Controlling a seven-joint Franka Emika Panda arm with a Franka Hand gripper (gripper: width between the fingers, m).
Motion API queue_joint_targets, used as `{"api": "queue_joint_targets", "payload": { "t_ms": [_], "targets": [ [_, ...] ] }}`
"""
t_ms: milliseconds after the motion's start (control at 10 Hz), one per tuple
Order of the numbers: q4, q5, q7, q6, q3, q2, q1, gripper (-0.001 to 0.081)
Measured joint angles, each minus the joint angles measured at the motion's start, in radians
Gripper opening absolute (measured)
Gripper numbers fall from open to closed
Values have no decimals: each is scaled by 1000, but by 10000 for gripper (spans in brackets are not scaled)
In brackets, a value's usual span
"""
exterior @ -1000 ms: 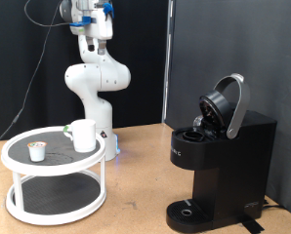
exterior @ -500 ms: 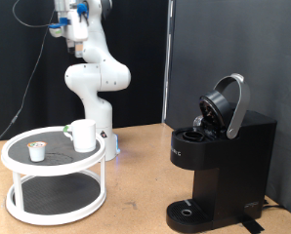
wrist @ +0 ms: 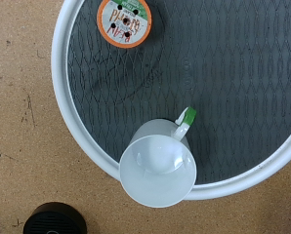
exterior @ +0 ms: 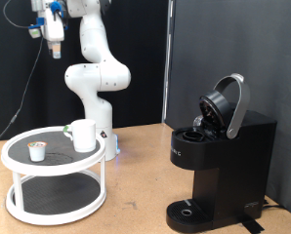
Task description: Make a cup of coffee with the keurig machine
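White mug, the cup (exterior: 83,135), is seen in the exterior view on the top tier of a round two-tier stand (exterior: 19,166), beside a small pod (exterior: 36,151). The gripper (exterior: 54,51) hangs high at upper left; its finger spacing cannot be told, perhaps through distance. The keurig machine (exterior: 222,166) stands right, lid raised.

The wrist view shows the cup (wrist: 158,170) from above, near the stand's rim (wrist: 60,88), the pod (wrist: 124,21) apart.

You are looking at open air above the round stand (exterior: 19,146); only the cup (exterior: 83,135) and small pod (exterior: 36,150) are standing there, well apart. The keurig machine (exterior: 222,161) is sitting far aside, lid raised.
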Motion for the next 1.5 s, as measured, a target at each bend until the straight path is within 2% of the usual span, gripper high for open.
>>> {"api": "queue_joint_targets", "payload": {
  "t_ms": [400, 800, 1200, 1500],
  "targets": [
    [-26, -5, 7, 14, -1, 3, -1, 735],
    [-74, -52, -10, 128, -28, 49, -3, 735],
    [-89, -64, -29, 214, -70, 126, -3, 735],
    [-121, -64, -23, 314, -84, 188, -3, 735]
  ]
}}
